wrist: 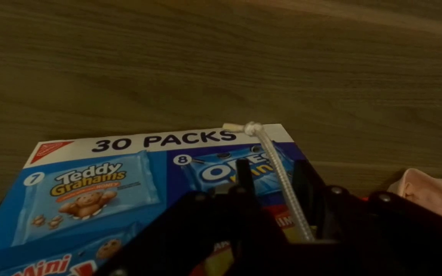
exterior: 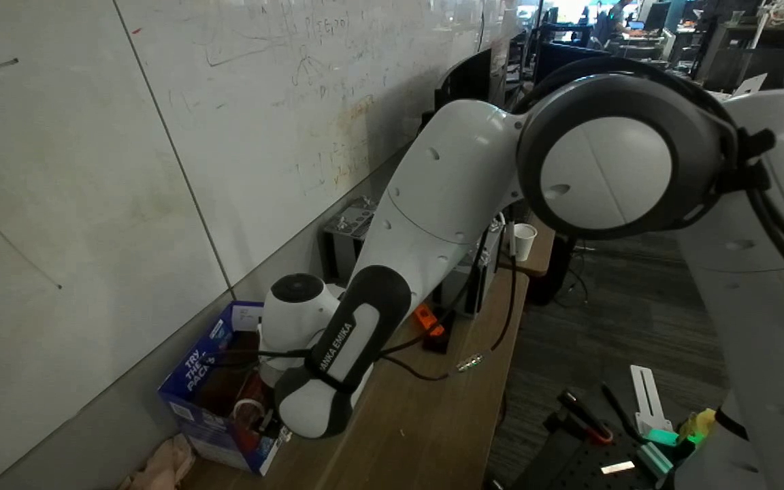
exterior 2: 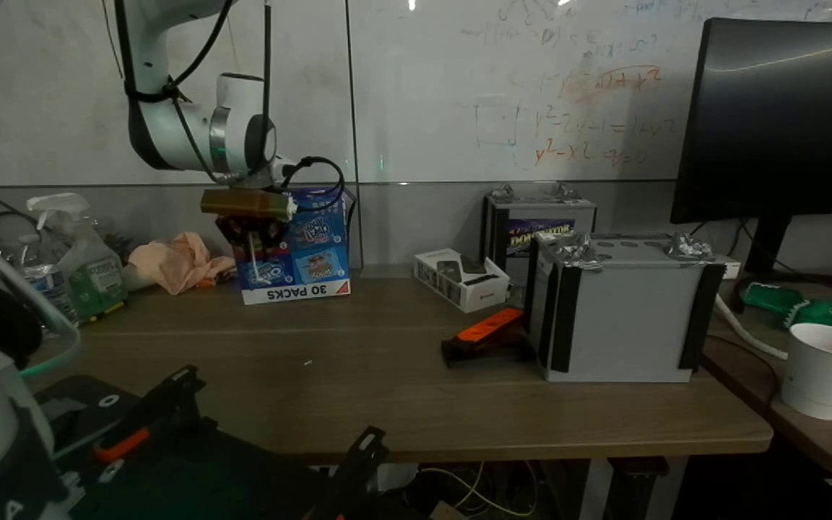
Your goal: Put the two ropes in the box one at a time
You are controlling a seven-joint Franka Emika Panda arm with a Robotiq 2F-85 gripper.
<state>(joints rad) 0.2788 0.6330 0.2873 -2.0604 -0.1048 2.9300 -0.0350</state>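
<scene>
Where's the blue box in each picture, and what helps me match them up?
In an exterior view: the blue box, lower left; a pinkish cloth at the bottom edge.
In an exterior view: the blue box, left of centre; the pinkish cloth to its left.
In the wrist view: the blue box, much of the lower left; the pinkish cloth at the right edge.
Shared landmark: the pinkish cloth.

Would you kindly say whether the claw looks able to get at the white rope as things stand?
Probably yes: in the wrist view, the white rope appears to run between the parted fingers of the claw, with nothing visible blocking their closing, though depth is hard to judge.
</scene>
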